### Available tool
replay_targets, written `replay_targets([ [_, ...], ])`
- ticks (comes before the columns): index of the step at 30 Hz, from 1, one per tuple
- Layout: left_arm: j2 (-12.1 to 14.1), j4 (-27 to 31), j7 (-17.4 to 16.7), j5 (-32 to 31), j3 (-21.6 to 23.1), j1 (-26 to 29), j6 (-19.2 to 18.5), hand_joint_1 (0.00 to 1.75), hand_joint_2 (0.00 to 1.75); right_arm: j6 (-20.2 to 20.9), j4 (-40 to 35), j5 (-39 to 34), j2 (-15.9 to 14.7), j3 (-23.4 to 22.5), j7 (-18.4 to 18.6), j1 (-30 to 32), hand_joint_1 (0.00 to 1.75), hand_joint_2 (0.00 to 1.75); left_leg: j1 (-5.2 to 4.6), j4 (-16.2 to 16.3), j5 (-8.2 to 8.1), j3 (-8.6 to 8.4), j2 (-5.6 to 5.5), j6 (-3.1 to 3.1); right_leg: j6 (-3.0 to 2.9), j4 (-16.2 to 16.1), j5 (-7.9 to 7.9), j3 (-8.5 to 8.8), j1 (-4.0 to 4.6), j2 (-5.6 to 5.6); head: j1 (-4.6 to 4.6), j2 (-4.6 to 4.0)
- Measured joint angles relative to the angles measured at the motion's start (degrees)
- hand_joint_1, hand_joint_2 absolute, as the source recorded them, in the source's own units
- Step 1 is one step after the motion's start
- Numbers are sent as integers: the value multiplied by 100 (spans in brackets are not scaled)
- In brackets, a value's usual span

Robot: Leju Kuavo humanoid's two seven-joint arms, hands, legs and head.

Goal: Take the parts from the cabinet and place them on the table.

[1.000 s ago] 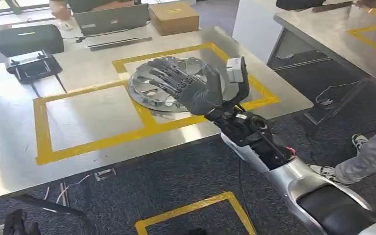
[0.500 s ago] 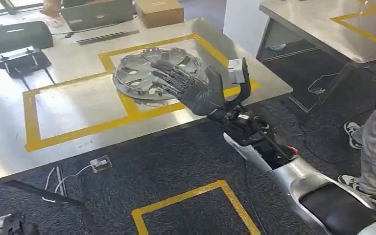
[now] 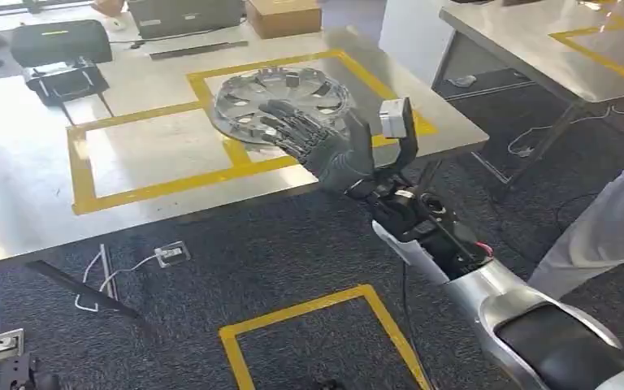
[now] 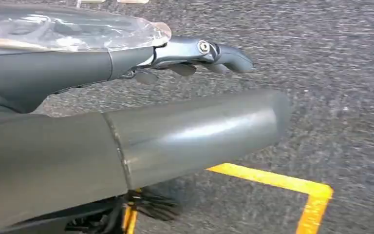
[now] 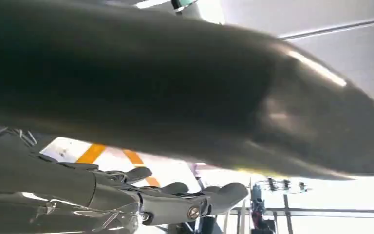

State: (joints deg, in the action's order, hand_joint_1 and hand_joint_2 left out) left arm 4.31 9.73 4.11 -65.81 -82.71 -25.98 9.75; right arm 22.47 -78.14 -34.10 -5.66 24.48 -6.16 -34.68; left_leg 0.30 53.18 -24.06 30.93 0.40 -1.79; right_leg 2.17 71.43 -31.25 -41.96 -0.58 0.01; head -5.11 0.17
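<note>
Plainly, the right hand (image 3: 325,146) was raised in front of the near edge of the table (image 3: 24,187), palm turned up and fingers (image 3: 288,130) stretched out, with nothing in its grasp. Its fingertips overlapped the near rim of the hubcap (image 3: 280,91) in the head view, though whether they touched it or merely hovered in front was hard to judge from that angle. The hubcap lay flat on the tabletop, across the yellow tape (image 3: 166,188) that marked two boxes side by side. The left hand (image 4: 126,141) hung low over dark carpet (image 4: 331,78), thumb and fingers extended and holding nothing. At the back of the table sat a black case (image 3: 58,42), a laptop (image 3: 183,15) and a cardboard box (image 3: 283,16). A person's trouser leg (image 3: 605,231) stood to the right.
</note>
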Motion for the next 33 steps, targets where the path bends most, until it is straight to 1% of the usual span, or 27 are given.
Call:
replay_targets([
  [1,-2,0,0,0,0,5,0,0,0,9,15,0,0,4,0,13,0,0,0,6,46,63,0,4,3,241,-6,-8,-1,-3,2,2],
  [2,-2,0,0,0,0,9,0,0,0,15,37,2,0,4,0,23,0,0,0,13,90,125,-2,11,3,199,120,111,-1,-3,0,0],
  [3,-2,0,0,2,-2,18,0,0,0,15,53,2,0,2,0,23,0,0,0,22,123,179,-5,22,-10,-103,317,367,0,-3,-13,2],
  [5,0,0,2,4,-2,28,0,0,0,15,79,2,0,2,-2,-7,0,0,-2,54,171,246,-18,61,-74,-1190,613,1097,7,5,-37,0],
  [6,-2,0,2,5,-4,32,0,0,0,17,87,4,0,2,-2,-33,0,0,-15,66,195,290,-18,91,-118,-1584,501,1328,28,15,-46,2],
  [7,0,0,7,7,-4,26,0,0,0,17,90,7,0,0,-9,-41,0,0,-26,84,241,312,-10,127,-114,-1770,494,1409,48,15,-13,2],
  [10,0,0,13,7,-4,39,0,0,0,22,114,7,0,2,-9,-32,0,0,-7,33,363,337,-16,235,-158,-1789,563,1365,69,14,-37,2],
  [11,24,0,13,7,-4,43,0,0,0,22,127,7,0,2,-9,-36,0,0,-42,40,335,372,-29,264,-204,-1847,626,1360,4,-15,-41,2],
  [12,11,0,15,5,-4,47,0,0,0,22,131,7,-2,-2,-6,-41,0,0,-12,152,158,426,-29,287,-230,-1856,671,1323,-3,-26,-22,2],
  [13,31,0,15,7,-4,45,0,0,0,22,131,4,0,-4,-13,-38,0,0,-4,626,-251,600,-27,326,-276,-1851,722,1239,-8,-28,44,2],
  [14,33,0,15,4,-4,44,0,0,0,24,131,4,0,0,-6,-33,0,0,15,1095,-535,777,-27,347,-282,-1847,769,1173,-6,-28,70,2],
  [15,35,0,15,4,-4,46,-2,0,0,24,136,4,0,2,-7,-29,0,0,17,1559,-758,948,-28,367,-284,-1836,810,1104,-4,-28,68,2],
  [16,24,-2,15,2,-4,54,-2,0,0,24,142,4,0,0,-9,-27,0,0,23,1992,-883,1085,-27,383,-283,-1816,864,1007,-3,-28,74,2],
  [17,22,-2,15,2,-4,63,-7,0,0,28,153,4,0,0,-9,-22,0,0,26,2047,-811,1057,-27,386,-280,-1801,902,937,-3,-29,76,2],
  [18,24,0,15,2,-4,67,-7,0,0,31,157,4,0,0,-13,-10,0,0,28,1845,-626,886,-27,383,-271,-1783,937,875,-3,-28,79,2],
  [20,35,0,17,13,-4,61,-4,0,0,33,160,9,0,-2,-24,-3,0,0,27,895,-187,270,-27,353,-241,-1741,996,774,-3,-23,76,0],
  [21,42,0,15,28,-4,55,-4,0,0,33,160,22,0,-4,-35,-6,0,0,27,356,-150,-35,-29,325,-218,-1720,1016,749,-3,-22,83,2],
  [22,44,0,17,42,-4,46,-4,0,0,33,160,37,0,-17,-46,-17,0,0,-19,103,-252,-202,-42,288,-176,-1718,1046,699,23,-26,77,0],
  [23,44,0,18,48,-6,49,2,0,0,35,160,66,0,-24,-52,-20,0,0,-24,109,-210,-160,-60,244,-146,-1732,1106,697,13,-31,61,2],
  [25,48,0,20,76,-13,61,2,0,0,39,164,94,-2,-26,-66,-28,0,0,-43,115,-170,-107,-63,211,-86,-1755,1190,687,4,-30,85,2],
  [26,50,0,22,87,-15,66,2,0,0,37,173,118,-2,-37,-63,-27,0,0,-2,72,-109,-67,-57,144,-43,-1754,1223,661,37,-16,59,2],
  [27,46,0,22,90,-17,63,2,0,0,35,184,131,-20,-57,-68,-29,0,0,24,56,-48,-33,-21,109,-19,-1645,1022,584,4,16,79,0],
  [28,46,0,22,103,-20,66,2,0,0,31,192,153,-31,-63,-63,-40,0,0,22,57,-4,20,-23,63,-3,-1345,698,489,12,10,13,0],
  [30,50,0,22,109,-28,73,2,0,0,22,214,173,-37,-81,-68,-37,0,0,7,59,90,134,-14,28,19,-338,29,223,2,7,-22,0],
  [31,57,0,22,116,-30,72,0,0,0,22,214,181,-39,-87,-68,-22,0,0,1,70,143,205,-14,23,27,107,-156,137,2,7,-22,2],
  [32,61,0,22,120,-30,80,0,0,0,22,216,192,-44,-96,-68,-1,0,0,-3,77,194,275,-15,28,27,310,-140,164,2,7,-24,2],
  [33,68,0,22,125,-30,93,0,0,0,15,221,192,-50,-109,-68,12,0,0,-6,83,238,334,-16,36,14,222,10,308,3,8,-31,2],
])
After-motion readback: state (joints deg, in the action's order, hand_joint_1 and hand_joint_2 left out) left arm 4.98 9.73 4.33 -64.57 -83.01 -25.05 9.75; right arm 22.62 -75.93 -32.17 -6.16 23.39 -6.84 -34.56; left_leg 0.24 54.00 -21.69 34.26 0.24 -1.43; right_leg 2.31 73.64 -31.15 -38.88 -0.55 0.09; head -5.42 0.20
